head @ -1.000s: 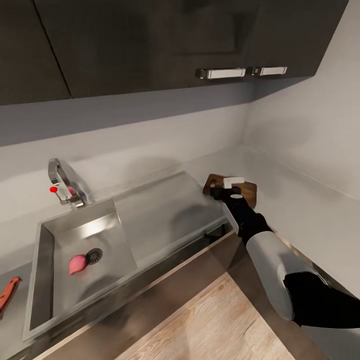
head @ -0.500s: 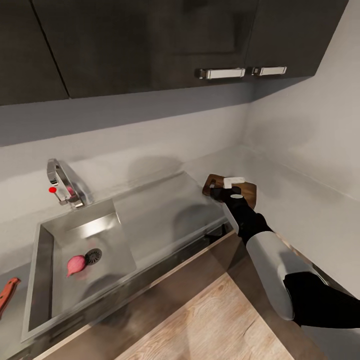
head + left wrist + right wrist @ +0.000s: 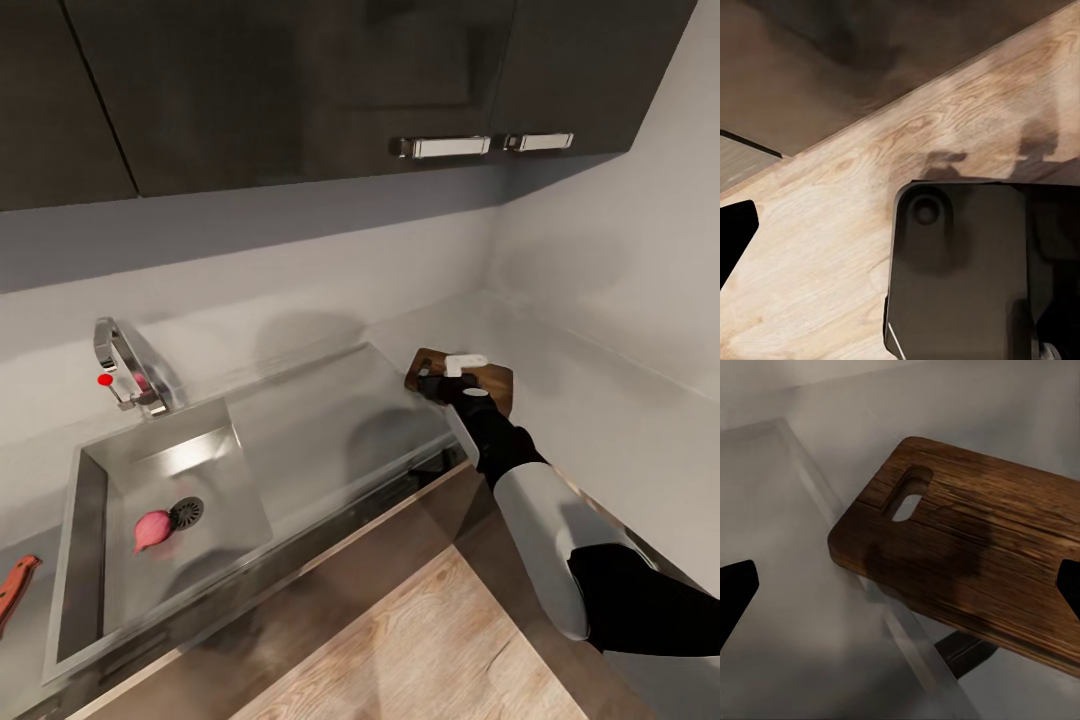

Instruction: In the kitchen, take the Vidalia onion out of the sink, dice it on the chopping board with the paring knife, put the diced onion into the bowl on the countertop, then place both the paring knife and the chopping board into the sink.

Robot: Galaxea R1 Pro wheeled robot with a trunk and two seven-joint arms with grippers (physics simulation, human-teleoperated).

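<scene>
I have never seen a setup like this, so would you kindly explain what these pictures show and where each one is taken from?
These are simulator renders of a two-armed wheeled robot in a kitchen. The big picture comes from its head, looking down at the countertop. There you see the sink with a pinkish onion by the drain, a knife at the far left, and the right arm reaching to the chopping board, its right gripper over it. The right wrist camera looks along that gripper at the board; its dark fingertips stand wide apart, holding nothing. The left wrist camera looks down at a wooden floor and a dark part of the robot; its left gripper holds nothing visible.
</scene>
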